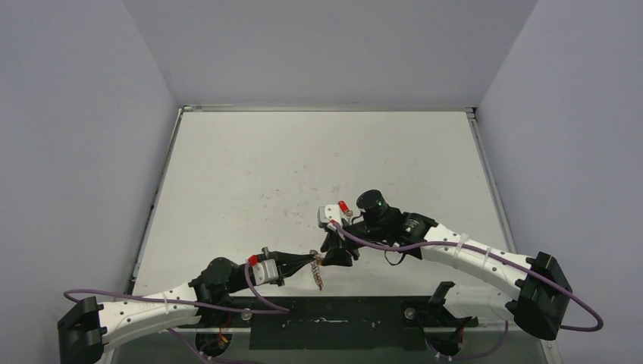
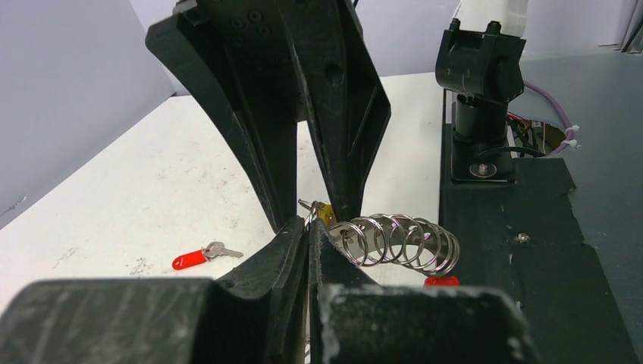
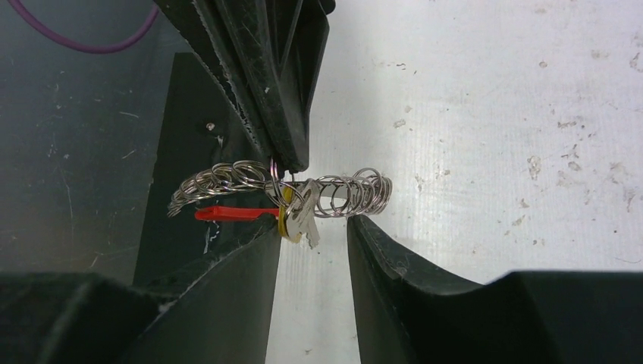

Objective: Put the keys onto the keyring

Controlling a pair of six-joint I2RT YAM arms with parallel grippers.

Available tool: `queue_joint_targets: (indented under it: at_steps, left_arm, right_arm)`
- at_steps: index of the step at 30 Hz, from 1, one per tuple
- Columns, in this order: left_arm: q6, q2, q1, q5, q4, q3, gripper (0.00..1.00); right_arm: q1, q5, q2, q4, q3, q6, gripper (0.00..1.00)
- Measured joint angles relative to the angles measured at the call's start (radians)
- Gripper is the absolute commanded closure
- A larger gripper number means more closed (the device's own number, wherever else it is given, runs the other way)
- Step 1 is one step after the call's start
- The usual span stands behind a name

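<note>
Left gripper (image 2: pixel 309 227) and right gripper (image 3: pixel 312 227) crowded tip to tip around the keyring (image 3: pixel 341 193), just beside the base plate (image 2: pixel 531 250). Beyond them the table (image 1: pixel 303 152) lay open, save a red key (image 2: pixel 206 253).

The flat white table top (image 1: pixel 303 167) had little grey scuff marks all over it. A small silver key with a red plastic head (image 2: pixel 205 254) lay flat on it. A black strip (image 1: pixel 341 326) ran along the near edge.

A black strip (image 1: pixel 364 334) edges the scuffed white table (image 1: pixel 250 174).
</note>
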Motion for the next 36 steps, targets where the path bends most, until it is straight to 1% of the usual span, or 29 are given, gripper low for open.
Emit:
queue_joint_targets:
  at_steps: [2,5,7,8,25,36]
  left_arm:
    - [0.0,0.0,0.0,0.0,0.0,0.0,1.0]
    - [0.0,0.0,0.0,0.0,0.0,0.0,1.0]
    - [0.001,0.0,0.0,-0.002,0.0,0.0,1.0]
    - [0.003,0.0,0.0,-0.004,0.0,0.0,1.0]
    - [0.008,-0.021,0.0,-0.008,-0.034,0.0,1.0]
    - [0.007,-0.014,0.0,-0.008,-0.035,0.0,1.0]
  right_arm:
    - [0.001,-0.003,0.01,0.021,-0.011,0.015,0.73]
    - [0.001,-0.005,0.013,0.029,-0.017,0.026,0.92]
    - [0.001,-0.005,0.014,0.027,-0.017,0.027,0.99]
    - [0.001,-0.002,0.016,0.024,-0.017,0.024,1.0]
    - [0.003,0.04,0.022,0.029,-0.062,0.023,1.0]
    - [0.035,0.055,0.044,0.098,-0.095,0.037,1.0]
